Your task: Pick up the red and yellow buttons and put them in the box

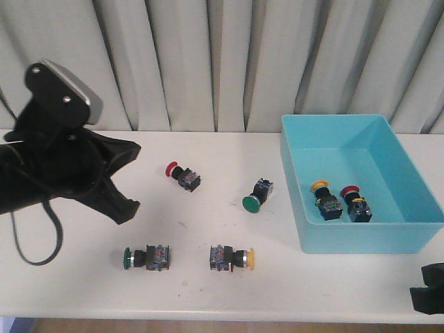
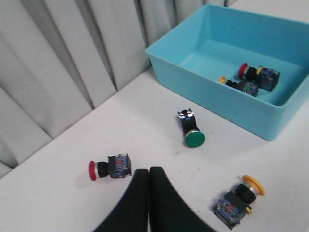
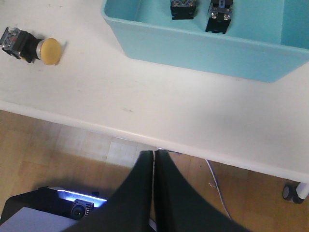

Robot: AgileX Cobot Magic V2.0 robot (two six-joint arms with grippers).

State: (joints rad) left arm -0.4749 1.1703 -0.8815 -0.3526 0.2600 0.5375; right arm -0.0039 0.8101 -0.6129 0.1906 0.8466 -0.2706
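A red button (image 1: 182, 175) lies on the white table left of centre; it also shows in the left wrist view (image 2: 110, 168). A yellow button (image 1: 232, 257) lies near the front edge, and shows in both wrist views (image 2: 239, 198) (image 3: 34, 48). The turquoise box (image 1: 361, 239) stands at the right and holds a yellow button (image 1: 324, 200) and a red button (image 1: 356, 202). My left gripper (image 1: 137, 147) (image 2: 148, 170) is shut and empty, raised to the left of the loose red button. My right gripper (image 1: 427, 288) (image 3: 154, 153) is shut and empty, raised past the table's front edge.
Two green-capped switches lie on the table, one in the middle (image 1: 257, 195) (image 2: 190, 130) and one at the front left (image 1: 146, 257). A grey curtain (image 1: 222, 62) hangs behind the table. A wooden floor (image 3: 58, 159) shows below the front edge.
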